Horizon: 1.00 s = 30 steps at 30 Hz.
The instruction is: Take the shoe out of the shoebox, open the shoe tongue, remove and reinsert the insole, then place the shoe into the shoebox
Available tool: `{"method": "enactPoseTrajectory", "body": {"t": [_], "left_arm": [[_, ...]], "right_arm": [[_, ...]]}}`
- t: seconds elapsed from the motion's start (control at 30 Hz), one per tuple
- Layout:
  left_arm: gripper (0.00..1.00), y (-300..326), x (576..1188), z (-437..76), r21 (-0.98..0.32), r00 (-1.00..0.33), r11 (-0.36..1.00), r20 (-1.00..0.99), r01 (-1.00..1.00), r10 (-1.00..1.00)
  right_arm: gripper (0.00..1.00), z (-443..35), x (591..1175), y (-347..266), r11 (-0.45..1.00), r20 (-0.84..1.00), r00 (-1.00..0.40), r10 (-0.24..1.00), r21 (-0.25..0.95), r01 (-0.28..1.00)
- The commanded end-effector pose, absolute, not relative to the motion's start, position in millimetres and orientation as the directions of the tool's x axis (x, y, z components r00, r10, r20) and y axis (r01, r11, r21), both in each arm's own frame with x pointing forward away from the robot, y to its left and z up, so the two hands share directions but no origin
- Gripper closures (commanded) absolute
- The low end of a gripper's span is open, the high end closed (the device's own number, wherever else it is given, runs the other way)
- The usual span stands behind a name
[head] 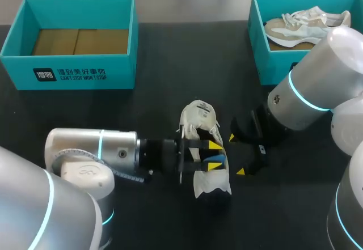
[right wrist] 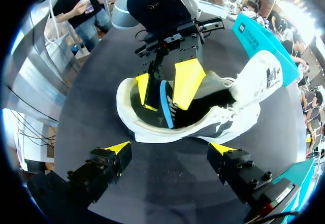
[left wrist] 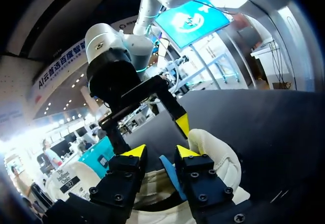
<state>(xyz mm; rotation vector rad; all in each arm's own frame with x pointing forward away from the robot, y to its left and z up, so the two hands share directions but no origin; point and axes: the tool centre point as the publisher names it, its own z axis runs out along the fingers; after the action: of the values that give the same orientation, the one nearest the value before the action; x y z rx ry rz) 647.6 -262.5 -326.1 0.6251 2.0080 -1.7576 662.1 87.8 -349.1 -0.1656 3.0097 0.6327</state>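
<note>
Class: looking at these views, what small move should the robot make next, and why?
Probably shut the left gripper on the blue insole: it stands on edge inside the shoe between that gripper's open fingers, while the right gripper hovers open nearby.

On the front wall of the open teal cardboard shoebox (head: 85, 57) at the table's left: a dark square logo block (head: 44, 75) with white marks inside, and beside it two lines of white lettering (head: 82, 74), larger characters above, small capitals below. On the raised tongue of the white low-top fabric shoe (head: 199, 117) lying mid-table: a white tag (right wrist: 274, 75) with several rows of small dark print, too small to make out. On the front wall of the second teal cardboard shoebox (head: 269, 63) at the right: a dark mark, mostly covered, unreadable.
</note>
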Motion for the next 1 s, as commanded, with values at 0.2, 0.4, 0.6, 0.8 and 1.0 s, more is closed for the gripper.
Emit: {"method": "enactPoseTrajectory", "body": {"t": [0.2, 0.4, 0.6, 0.8, 1.0], "left_arm": [[0.59, -242.6, 641.6, -299.6, -0.828, -0.833, 0.101, -0.539, 0.551, 0.126], [0.58, -226.5, 638.9, -288.7, -0.828, -0.834, 0.13, -0.521, 0.546, 0.184], [0.55, -210.9, 636.9, -279.6, -0.836, -0.834, 0.128, -0.494, 0.533, 0.247], [0.58, -202.5, 633.5, -267.4, -0.84, -0.82, 0.125, -0.467, 0.528, 0.33], [0.58, -190.4, 636.3, -250.1, -0.836, -0.806, 0.146, -0.44, 0.528, 0.395]], "right_arm": [[0.0, -350.1, 661.0, 87.8, 0.91, -0.085, -0.992, -0.091, 0.398, -0.118], [0.0, -350.1, 661.0, 87.8, 0.91, -0.085, -0.992, -0.091, 0.398, -0.118], [0.0, -350.1, 661.0, 87.8, 0.91, -0.085, -0.992, -0.091, 0.398, -0.118], [0.0, -338.3, 670.9, 54.3, 0.912, -0.069, -0.996, -0.058, 0.402, -0.081], [0.0, -319.0, 679.4, 21.5, 0.912, -0.075, -0.997, -0.029, 0.407, -0.057]]}}
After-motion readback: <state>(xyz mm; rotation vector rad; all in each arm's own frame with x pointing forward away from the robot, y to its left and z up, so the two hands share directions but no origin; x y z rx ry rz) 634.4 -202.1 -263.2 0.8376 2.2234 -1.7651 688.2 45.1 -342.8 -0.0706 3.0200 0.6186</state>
